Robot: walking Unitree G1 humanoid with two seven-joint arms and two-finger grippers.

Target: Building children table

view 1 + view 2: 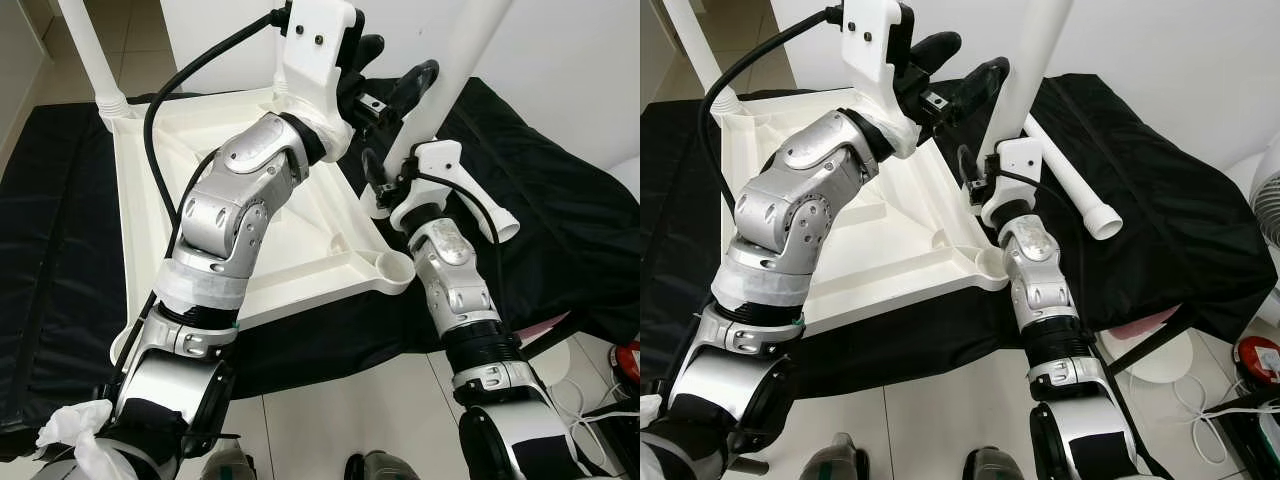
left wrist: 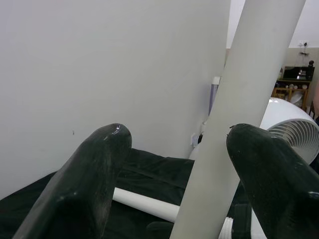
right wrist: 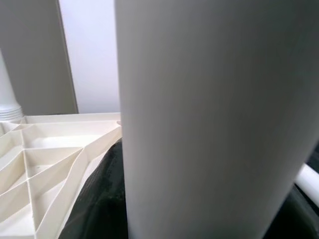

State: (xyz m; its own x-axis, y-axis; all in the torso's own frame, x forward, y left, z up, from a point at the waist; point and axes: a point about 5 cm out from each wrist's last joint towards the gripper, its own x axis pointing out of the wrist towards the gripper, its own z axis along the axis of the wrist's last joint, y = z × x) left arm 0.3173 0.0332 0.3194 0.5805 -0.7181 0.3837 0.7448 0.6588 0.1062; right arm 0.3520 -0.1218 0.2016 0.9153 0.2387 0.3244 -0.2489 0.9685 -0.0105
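The white plastic table top [image 1: 300,250] lies upside down on a black cloth, its ribbed underside up. One white leg [image 1: 90,50] stands in the far left corner. A second white leg [image 1: 440,90] leans upright over the right corner. My right gripper [image 1: 385,180] is shut on its lower end, and that leg [image 3: 199,124] looms very close in the right wrist view. Higher up, my left gripper [image 1: 395,68] is open, the leg passing behind one of its fingers [image 2: 94,174]. A third leg [image 1: 1080,195] lies loose on the cloth to the right.
An empty round socket [image 1: 395,265] sits at the table top's near right corner. A white fan [image 1: 1265,200] and a round white base [image 1: 1160,360] stand on the tiled floor at the right, next to a red object [image 1: 1260,360]. A white wall runs close behind.
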